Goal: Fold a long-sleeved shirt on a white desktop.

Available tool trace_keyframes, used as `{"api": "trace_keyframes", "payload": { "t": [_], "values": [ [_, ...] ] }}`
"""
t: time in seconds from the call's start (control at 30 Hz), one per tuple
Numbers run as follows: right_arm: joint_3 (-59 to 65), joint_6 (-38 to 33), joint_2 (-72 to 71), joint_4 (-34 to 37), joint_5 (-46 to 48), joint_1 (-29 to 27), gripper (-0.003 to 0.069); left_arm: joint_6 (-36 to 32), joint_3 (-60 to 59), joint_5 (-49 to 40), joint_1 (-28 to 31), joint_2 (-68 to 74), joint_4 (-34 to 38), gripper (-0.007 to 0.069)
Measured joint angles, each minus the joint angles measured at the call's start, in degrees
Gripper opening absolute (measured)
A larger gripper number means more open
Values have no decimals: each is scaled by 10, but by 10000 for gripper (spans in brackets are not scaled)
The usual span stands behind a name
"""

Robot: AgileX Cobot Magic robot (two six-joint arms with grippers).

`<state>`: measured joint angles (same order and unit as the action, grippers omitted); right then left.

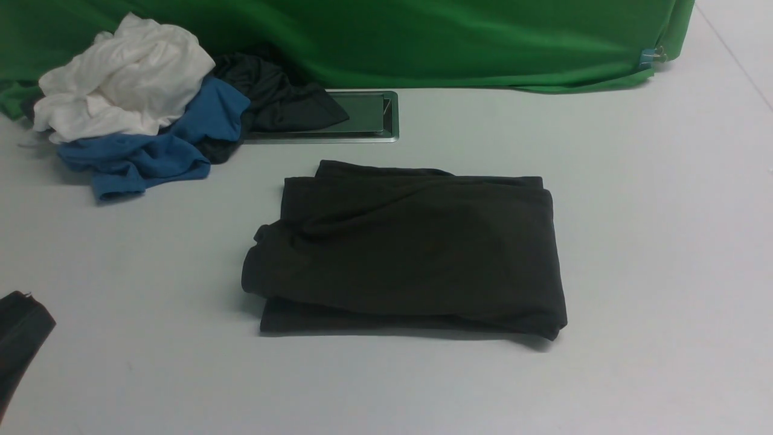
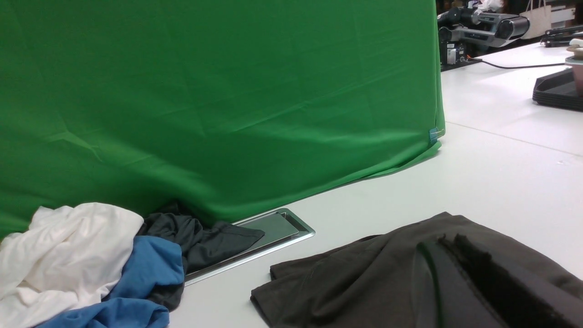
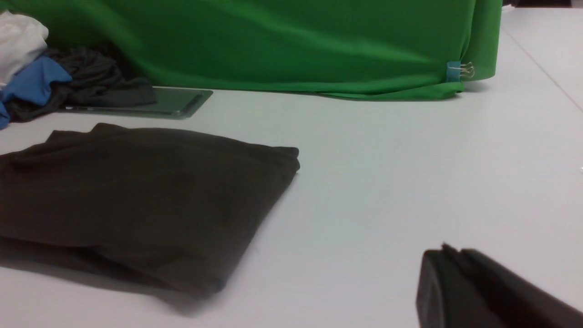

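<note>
Front view is showing the folded long-sleeved shirt (image 1: 410,248) lying on the bench (image 1: 652,241) near the hatch (image 1: 368,115), both jaws clenched empty; its loose left-side layers are risking slipping apart.

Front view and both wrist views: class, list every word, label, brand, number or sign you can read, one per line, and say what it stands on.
None can be read in any view.
The folded dark shirt shows only plain fabric; no logo faces up.
The white, blue and dark grey garments show no print.
The green cloth and metal hatch are unmarked.
</note>
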<state>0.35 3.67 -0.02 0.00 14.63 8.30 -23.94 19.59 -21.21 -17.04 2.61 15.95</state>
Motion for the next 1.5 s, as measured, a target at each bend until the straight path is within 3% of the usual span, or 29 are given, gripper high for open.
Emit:
{"api": "trace_keyframes", "payload": {
  "t": [0.23, 0.37, 0.6, 0.8, 1.5],
  "values": [
    [0, 0, 0, 0, -1, 0, 62, -3, -39, 46, 18, 0, 20, 20],
    [0, 0, 0, 0, -1, 0, 77, -8, -94, 134, 97, -13, 33, 20],
    [0, 0, -1, 0, -1, 0, 99, 2, -195, 138, 197, -26, 36, 20],
    [0, 0, -1, 0, -1, 0, 113, 14, -200, 70, 199, -28, 30, 20],
    [0, 0, -1, 0, -1, 0, 170, 17, -200, 66, 195, -27, 0, 20]
  ]
}}
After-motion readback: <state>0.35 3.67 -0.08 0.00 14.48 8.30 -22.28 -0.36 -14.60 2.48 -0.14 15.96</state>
